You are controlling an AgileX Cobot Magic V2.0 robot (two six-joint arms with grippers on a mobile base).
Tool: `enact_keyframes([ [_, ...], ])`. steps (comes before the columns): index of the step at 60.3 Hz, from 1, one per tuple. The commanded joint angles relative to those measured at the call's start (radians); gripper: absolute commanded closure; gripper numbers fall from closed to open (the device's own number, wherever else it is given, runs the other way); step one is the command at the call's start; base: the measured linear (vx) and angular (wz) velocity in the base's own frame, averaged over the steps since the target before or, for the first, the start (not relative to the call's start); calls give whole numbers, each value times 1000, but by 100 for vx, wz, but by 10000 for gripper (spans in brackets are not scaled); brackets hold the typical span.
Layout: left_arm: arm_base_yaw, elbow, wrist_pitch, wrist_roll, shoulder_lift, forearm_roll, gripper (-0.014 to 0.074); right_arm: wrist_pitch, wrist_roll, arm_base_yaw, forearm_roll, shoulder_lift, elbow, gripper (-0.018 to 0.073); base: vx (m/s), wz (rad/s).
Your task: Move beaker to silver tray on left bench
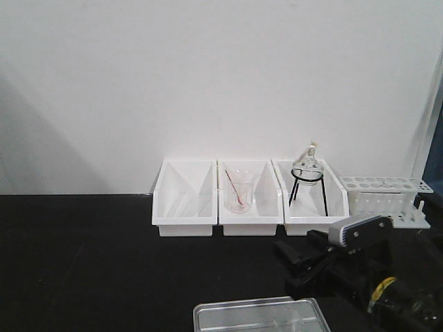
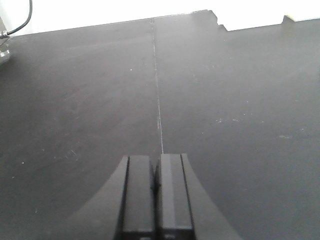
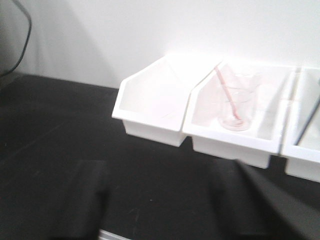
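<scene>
The white wall (image 1: 208, 83) fills the top half of my front view, and the black bench (image 1: 83, 263) runs under it across the lower half. Just right of centre, three white bins (image 1: 183, 200) sit side by side against the wall, with a test-tube rack (image 1: 384, 194) beside them at 3 o'clock. The silver tray (image 1: 249, 304) lies at 6 o'clock on the bench, cut off by the bottom edge.

My right gripper (image 1: 301, 266) hangs at about 4 o'clock, just beside the tray's right end. Its wrist view shows the fingers (image 3: 80, 200) spread wide with nothing between them, so it is released. My left gripper (image 2: 156, 185) hovers over bare bench with its fingers pressed together on nothing.

In the right bin a round flask (image 1: 306, 166) sits on a black stand. In the middle bin is a beaker with a reddish rod (image 1: 239, 196) (not the one I am after).

I cannot find the small plain beaker for certain. There are faint glassy marks inside the tray toward its right end, but they are too dim and too cropped to call. If that is the beaker, I judge the move done and only my withdrawal is left. If not, the fetching has not begun.
</scene>
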Motion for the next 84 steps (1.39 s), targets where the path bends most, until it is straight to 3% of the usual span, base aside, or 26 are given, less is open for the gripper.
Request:
enact_keyframes([
  [1,-6,20,-76,-2,-7,-3,595,148,108,-4,-24,-194,-20,328,0,0],
  [7,-6,20,-76,-2,-7,-3,595,455,251,-4,-117,-402,-20,577,0,0],
  [15,-6,20,-76,-2,-7,-3,595,885,322,-4,-157,-658,-19,574,0,0],
  [20,-6,20,-76,-2,-7,-3,595,1006,298,-4,-155,-801,-2,573,0,0],
  [41,-6,20,-76,-2,-7,-3,595,1011,274,-4,-141,-1123,140,571,0,0],
  [68,-6,20,-76,-2,-7,-3,595,1014,274,-4,-150,-1179,143,571,0,0],
  [72,-6,20,-76,-2,-7,-3,595,1015,270,-4,-85,-1172,143,571,0,0],
  [76,-6,20,-76,-2,-7,-3,595,1015,246,-4,39,-1171,143,571,0,0],
  [84,-6,20,-76,-2,-7,-3,595,1024,4,-4,245,-1171,151,571,0,0],
])
